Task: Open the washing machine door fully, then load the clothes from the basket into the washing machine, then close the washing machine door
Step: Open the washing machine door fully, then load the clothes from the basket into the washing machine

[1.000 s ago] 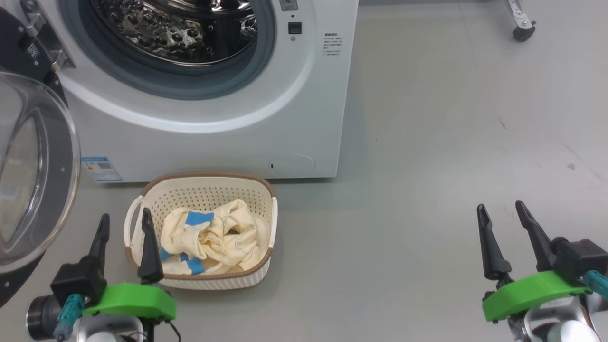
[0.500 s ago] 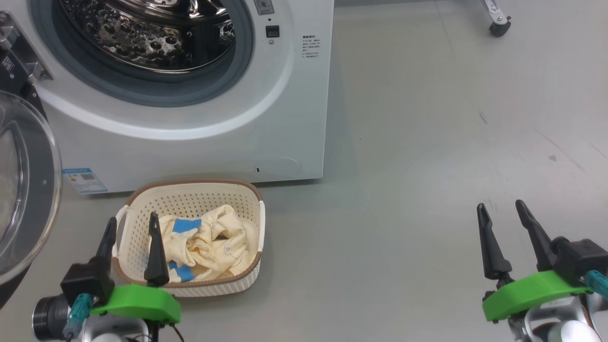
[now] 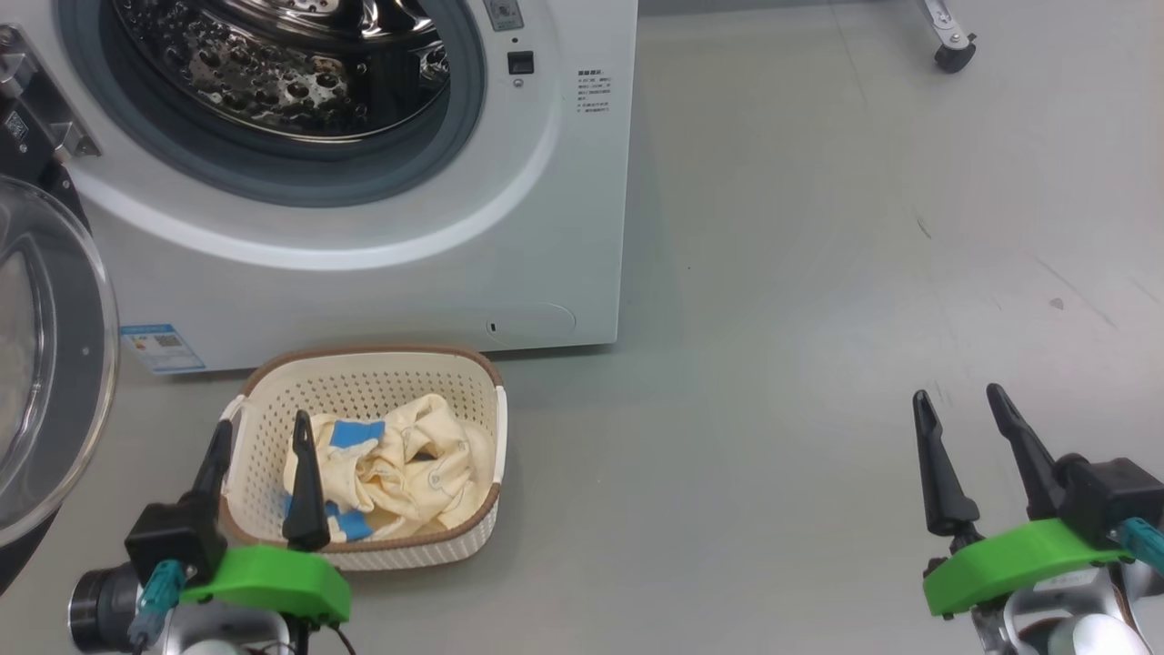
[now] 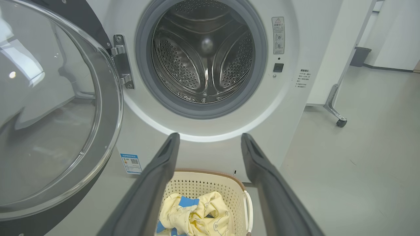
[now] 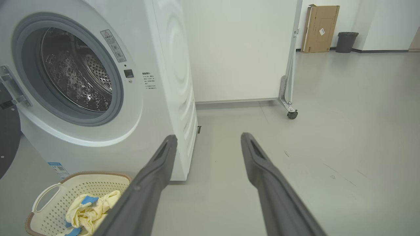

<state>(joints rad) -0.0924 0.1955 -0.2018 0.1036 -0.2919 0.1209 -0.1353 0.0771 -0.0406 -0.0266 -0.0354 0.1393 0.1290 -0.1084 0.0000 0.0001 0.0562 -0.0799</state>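
At the lower left of the head view, my left fingers [image 3: 304, 473] stand spread wide and hold nothing; they hover at the near left corner of the basket [image 3: 364, 393], one over its left handle and the other across the edge of the clothes [image 3: 405, 459]; whether they touch the fabric I cannot tell. At the lower right, well apart from all of it, my right fingers [image 3: 937, 473] are likewise spread and empty above the bare grey floor [image 3: 773, 364]. The basket sits on the floor just in front of the washing machine [image 3: 364, 282]; the clothes lie crumpled inside it, pale yellow with blue patches, heaped toward the near side. To the left, the washing machine door [image 3: 45, 382] stands swung open on its hinge, its clear glass bowl bulging toward me. A blue sticker [image 3: 162, 347] marks the machine's lower left corner, just behind the basket. Beyond, the grey-gasketed porthole stands open onto the perforated steel drum [image 3: 273, 73]; no fabric shows inside it. Farthest off, at the upper right, a black caster [image 3: 951, 58] rests on the floor.
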